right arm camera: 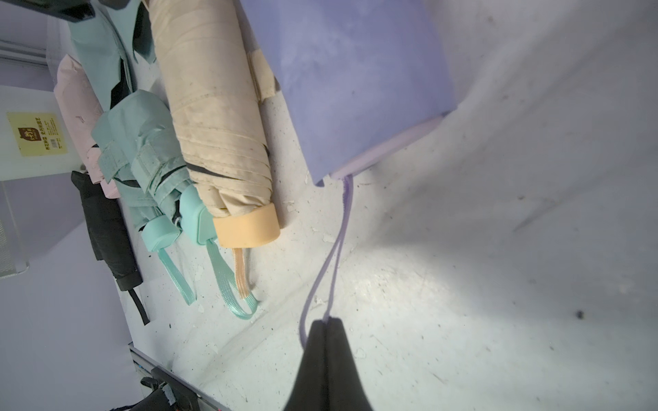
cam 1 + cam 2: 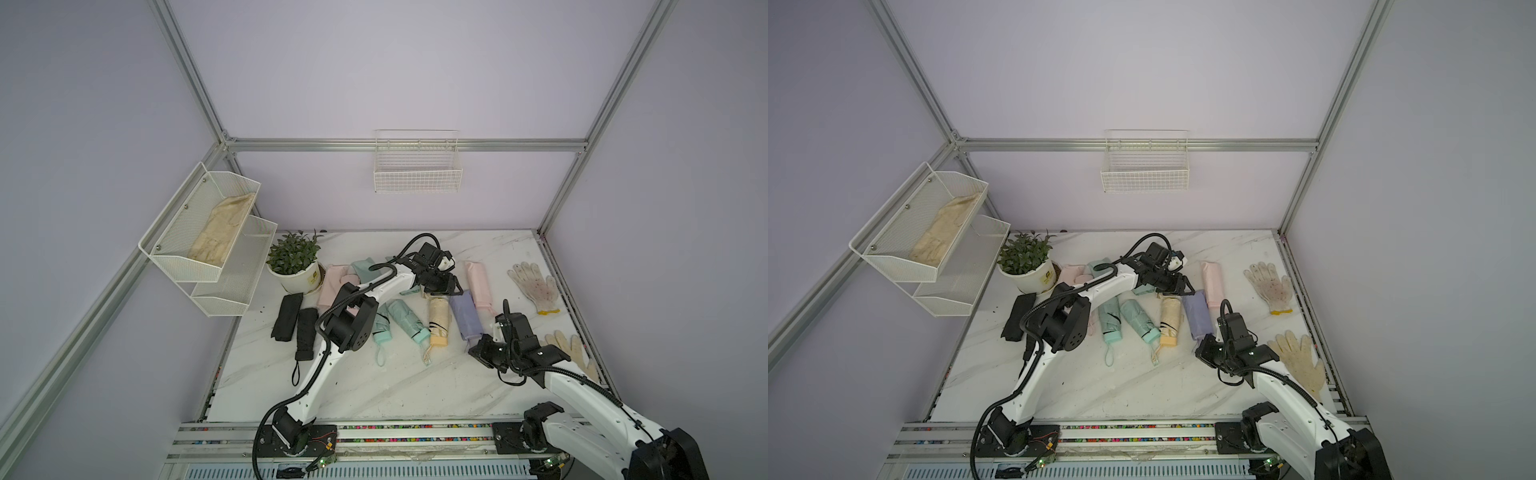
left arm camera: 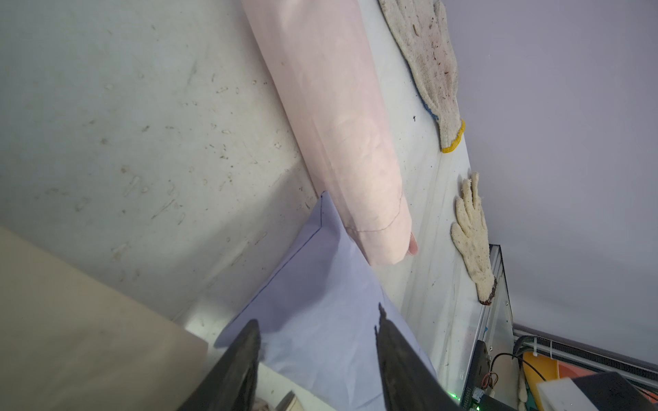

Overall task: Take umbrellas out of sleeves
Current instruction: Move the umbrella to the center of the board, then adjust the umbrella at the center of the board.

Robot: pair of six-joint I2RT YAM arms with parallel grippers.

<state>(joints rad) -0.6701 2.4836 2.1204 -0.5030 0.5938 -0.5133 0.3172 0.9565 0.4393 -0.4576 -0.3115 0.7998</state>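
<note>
My left gripper [image 3: 318, 322] hangs, jaws apart, over the far end of the lavender sleeve [image 3: 320, 284], I judge to pin its fabric; contact I cannot tell. That sleeve lies right of the middle of the table [image 2: 374, 386], between the yellow umbrella [image 1: 213, 117] and the pink sleeve [image 3: 331, 124], the lavender umbrella [image 1: 391, 147] inside. My right gripper [image 1: 325, 323] is pinched together on the lavender wrist loop [image 1: 336, 249] at the near end, placed to draw it out.
</note>
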